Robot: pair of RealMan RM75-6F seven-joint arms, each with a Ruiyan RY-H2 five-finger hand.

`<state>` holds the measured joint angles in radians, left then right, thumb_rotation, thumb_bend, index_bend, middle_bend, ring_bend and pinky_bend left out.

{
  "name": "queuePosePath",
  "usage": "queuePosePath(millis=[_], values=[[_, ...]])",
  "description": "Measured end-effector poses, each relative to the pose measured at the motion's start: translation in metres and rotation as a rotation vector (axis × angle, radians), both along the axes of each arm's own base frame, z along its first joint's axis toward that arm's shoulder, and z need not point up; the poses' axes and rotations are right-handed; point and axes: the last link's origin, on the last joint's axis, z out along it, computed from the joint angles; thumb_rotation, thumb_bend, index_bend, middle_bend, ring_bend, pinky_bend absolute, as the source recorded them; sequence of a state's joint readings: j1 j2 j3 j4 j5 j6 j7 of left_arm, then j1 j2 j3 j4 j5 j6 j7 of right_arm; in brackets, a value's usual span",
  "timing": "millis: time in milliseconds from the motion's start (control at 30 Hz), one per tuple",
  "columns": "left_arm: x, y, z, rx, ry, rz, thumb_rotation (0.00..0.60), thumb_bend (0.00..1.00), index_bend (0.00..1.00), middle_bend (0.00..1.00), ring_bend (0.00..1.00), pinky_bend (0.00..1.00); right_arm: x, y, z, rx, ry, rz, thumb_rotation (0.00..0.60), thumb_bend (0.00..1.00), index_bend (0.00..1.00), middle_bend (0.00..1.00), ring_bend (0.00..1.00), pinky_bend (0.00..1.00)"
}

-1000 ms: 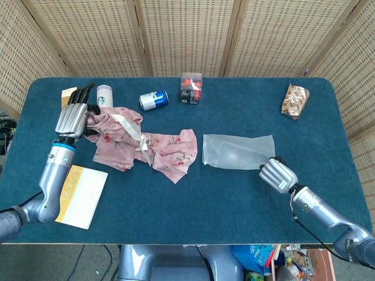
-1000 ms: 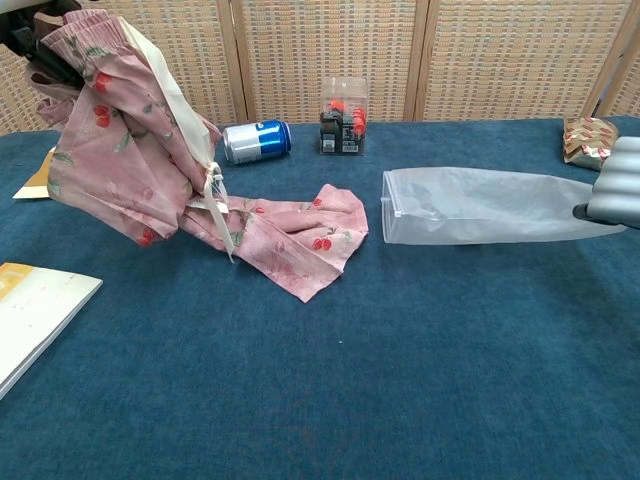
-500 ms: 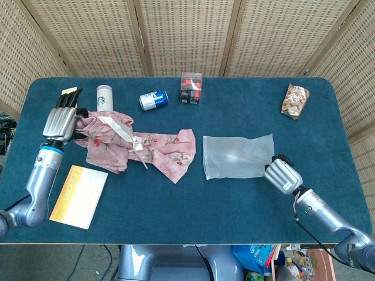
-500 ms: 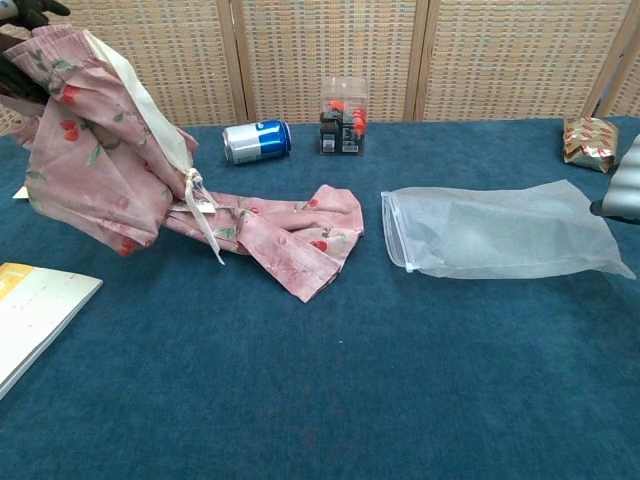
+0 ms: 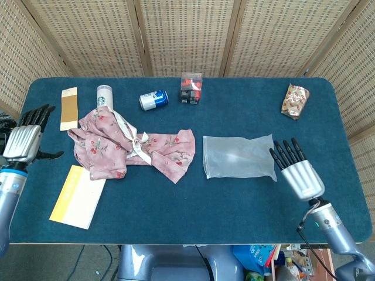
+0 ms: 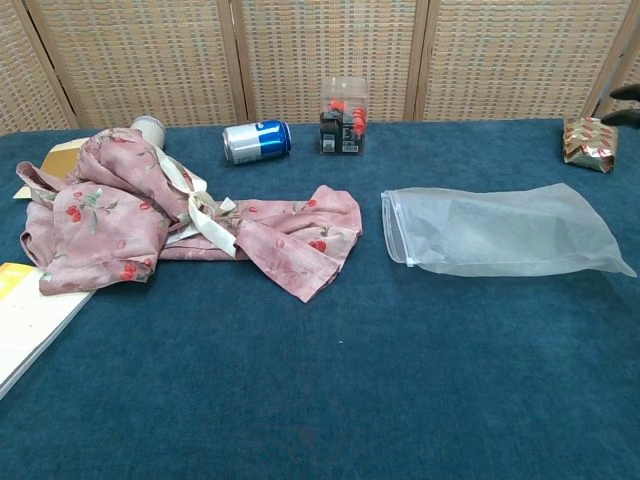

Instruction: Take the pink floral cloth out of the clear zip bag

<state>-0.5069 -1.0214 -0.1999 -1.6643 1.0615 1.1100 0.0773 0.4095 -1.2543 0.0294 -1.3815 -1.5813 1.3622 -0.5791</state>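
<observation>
The pink floral cloth (image 5: 132, 146) (image 6: 170, 225) lies crumpled on the blue table, left of centre, wholly outside the bag. The clear zip bag (image 5: 239, 157) (image 6: 490, 230) lies flat and empty to its right, its mouth facing the cloth. My left hand (image 5: 26, 134) hovers at the table's left edge, fingers spread, holding nothing, apart from the cloth. My right hand (image 5: 296, 170) is just right of the bag's closed end, fingers straight and apart, empty. In the chest view only dark fingertips (image 6: 628, 92) of the right hand show at the right edge.
Along the back stand a white cup (image 5: 105, 96), a blue can (image 5: 153, 99) on its side and a clear box (image 5: 191, 88). A wrapped packet (image 5: 295, 100) lies back right. A tan card (image 5: 68, 108) and a yellow booklet (image 5: 76, 196) lie left.
My left hand let go of the cloth and drew back to the left edge; the cloth dropped onto the table. My right hand released the bag, opened and lifted away.
</observation>
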Motion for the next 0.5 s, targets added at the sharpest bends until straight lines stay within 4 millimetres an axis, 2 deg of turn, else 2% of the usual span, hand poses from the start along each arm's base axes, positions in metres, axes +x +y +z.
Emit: queuePosePath(millis=[133,267,500], values=[[-0.006,-0.029,0.003,0.035,-0.017,-0.014,0.6,0.04,0.0,0.0,0.0,0.0,0.001,0.016,0.007,-0.027,-0.17,-0.018,0.6,0.0,0.0,0.0,0.0,0.0],[-0.015,-0.068,0.003,0.072,-0.024,-0.014,0.6,0.04,0.0,0.0,0.0,0.0,0.002,0.033,0.009,-0.043,-0.356,-0.037,0.6,0.0,0.0,0.0,0.0,0.0],[-0.029,-0.137,-0.015,0.079,-0.021,0.047,0.6,0.05,0.0,0.0,0.0,0.0,0.003,0.07,0.011,-0.074,-0.667,-0.078,0.6,0.0,0.0,0.0,0.0,0.0]])
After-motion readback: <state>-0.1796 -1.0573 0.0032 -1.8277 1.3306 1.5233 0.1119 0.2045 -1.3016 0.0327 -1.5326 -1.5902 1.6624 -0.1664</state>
